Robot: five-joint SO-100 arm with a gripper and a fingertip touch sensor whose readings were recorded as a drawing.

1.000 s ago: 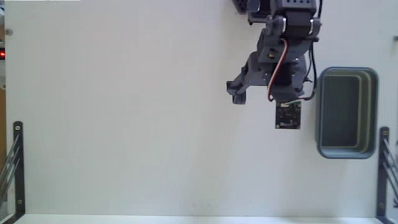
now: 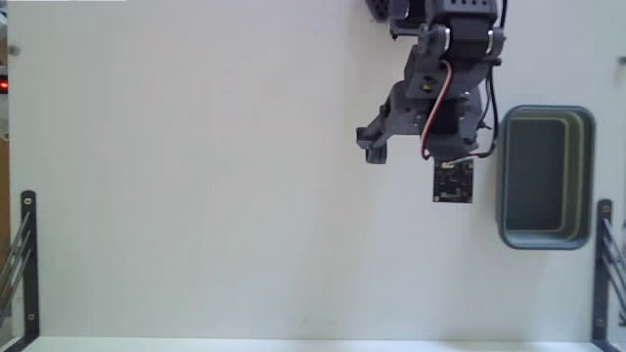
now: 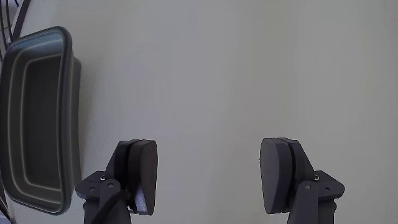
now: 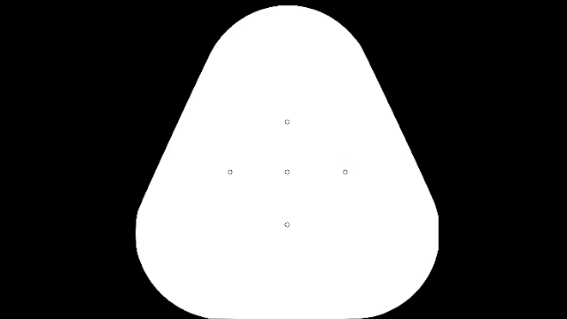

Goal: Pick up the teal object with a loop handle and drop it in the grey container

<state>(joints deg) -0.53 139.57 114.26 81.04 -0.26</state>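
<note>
Grey bin (image 2: 544,177) sits at right of white table (image 2: 196,196) in fixed view, left edge in wrist view. Gripper (image 3: 208,180) spread wide w/ nothing between fingers, hovering beside bin. Teal obj not visible in either view.

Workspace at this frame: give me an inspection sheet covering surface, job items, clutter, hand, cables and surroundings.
Surface: white table, bare where visible.
Job's things: grey container at the right edge in the fixed view, nothing seen inside; teal object not seen in either view.
Clutter: nothing seen.
Hand: hand open, nothing between its fingers, over bare table beside the container.
Cables: red, white and black wires run along the arm.
Surroundings: black metal brackets at the table's left and right edges.
</note>
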